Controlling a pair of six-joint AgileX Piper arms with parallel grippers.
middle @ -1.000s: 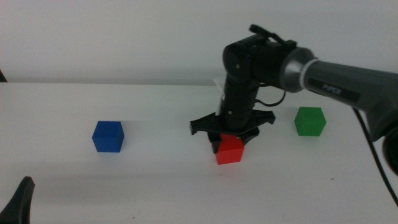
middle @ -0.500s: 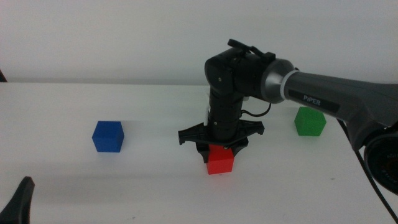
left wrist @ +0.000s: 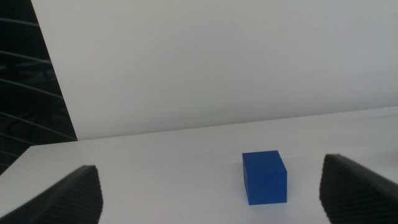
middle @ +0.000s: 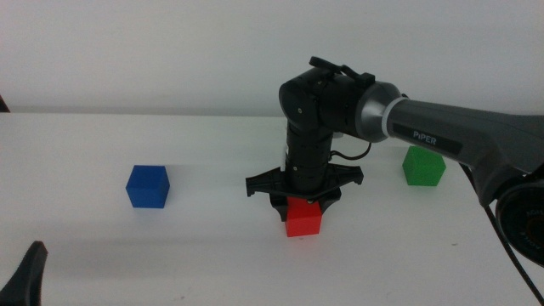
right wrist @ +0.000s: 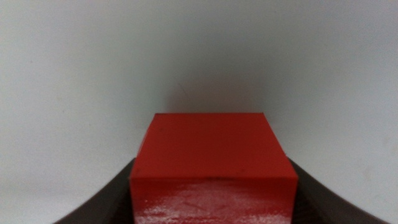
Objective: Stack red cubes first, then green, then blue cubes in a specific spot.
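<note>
The right gripper (middle: 303,204) points straight down near the middle of the white desk (middle: 212,255), its jaws closed on the red cube (middle: 303,218). The cube's lower half shows below the jaws, and its base seems to rest on the desk, though the middle view does not settle whether it touches. In the right wrist view the red cube (right wrist: 213,163) fills the space between the two dark jaws, pressed by them on both sides.

The blue cube (middle: 148,186) sits alone on the desk, well to the left of the red one. The green cube (middle: 424,166) sits to the right and a little farther back, partly behind the right arm (middle: 442,136).

The left gripper (middle: 25,276) waits at the near left corner of the middle view. In its wrist view the jaws are spread wide apart and hold nothing, and the blue cube (left wrist: 265,177) stands on the desk ahead, between them but clear of both.
</note>
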